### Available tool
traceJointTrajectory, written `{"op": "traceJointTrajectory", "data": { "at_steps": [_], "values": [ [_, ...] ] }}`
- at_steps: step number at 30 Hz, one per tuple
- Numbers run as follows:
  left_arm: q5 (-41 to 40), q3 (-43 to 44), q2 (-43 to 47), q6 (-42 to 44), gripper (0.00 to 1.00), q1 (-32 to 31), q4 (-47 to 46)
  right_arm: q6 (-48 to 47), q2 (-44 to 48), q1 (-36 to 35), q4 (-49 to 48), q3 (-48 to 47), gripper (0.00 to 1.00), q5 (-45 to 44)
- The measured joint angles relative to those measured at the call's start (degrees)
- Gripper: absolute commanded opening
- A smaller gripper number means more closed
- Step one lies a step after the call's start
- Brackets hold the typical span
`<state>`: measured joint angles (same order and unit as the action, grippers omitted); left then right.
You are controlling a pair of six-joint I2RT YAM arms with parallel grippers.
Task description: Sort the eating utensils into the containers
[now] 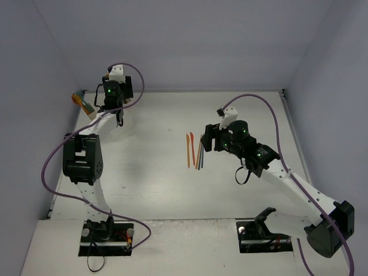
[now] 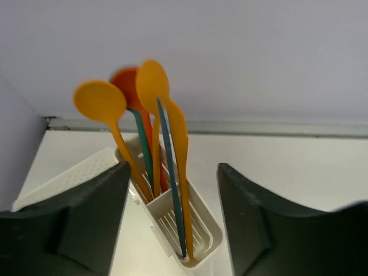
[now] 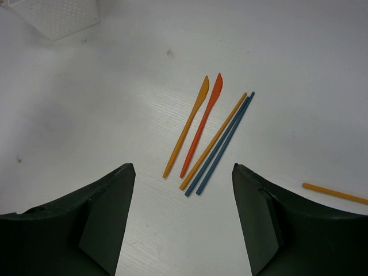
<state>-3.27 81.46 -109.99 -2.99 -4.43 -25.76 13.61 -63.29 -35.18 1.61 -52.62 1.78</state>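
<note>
Hovering left gripper [image 2: 172,184], jaws released, over bin [image 2: 202,233] of sorted spoons [image 2: 150,86] | right gripper [image 3: 183,172] gaping above loose knives [image 3: 198,129], likely for pickup.

White table [image 1: 144,190] within plain pale grey-lilac walls [image 1: 190,40] on three sides, even light

The left arm [image 1: 86,158] rises folded over the table's [image 1: 155,190] left side, its wrist at the far left corner. The left gripper [image 2: 172,167] stands parted, holding nothing. The right arm [image 1: 287,178] stretches toward the table's middle. The right gripper [image 3: 182,167] tilts downward, its fingers [image 3: 109,207] spread wide and empty.
</note>
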Motion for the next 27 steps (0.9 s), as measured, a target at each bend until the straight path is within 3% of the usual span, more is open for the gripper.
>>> {"op": "traceJointTrajectory", "data": {
  "at_steps": [10, 18, 27],
  "values": [
    [1.3, -3.3, 24.6, -9.5, 0.73, 0.0, 10.3, 3.8, -6.5, 0.0, 2.8, 0.0, 0.55, 0.0],
    [4.1, -7.4, 43.9, -15.4, 0.73, -1.5, 32.2, 7.9, -14.8, -3.8, 5.8, -2.5, 0.50, -1.7],
    [10.1, -18.3, 55.1, -18.5, 0.73, -4.9, 54.4, 13.2, -26.7, -8.7, 6.6, -7.1, 0.44, -4.4]
  ]
}}
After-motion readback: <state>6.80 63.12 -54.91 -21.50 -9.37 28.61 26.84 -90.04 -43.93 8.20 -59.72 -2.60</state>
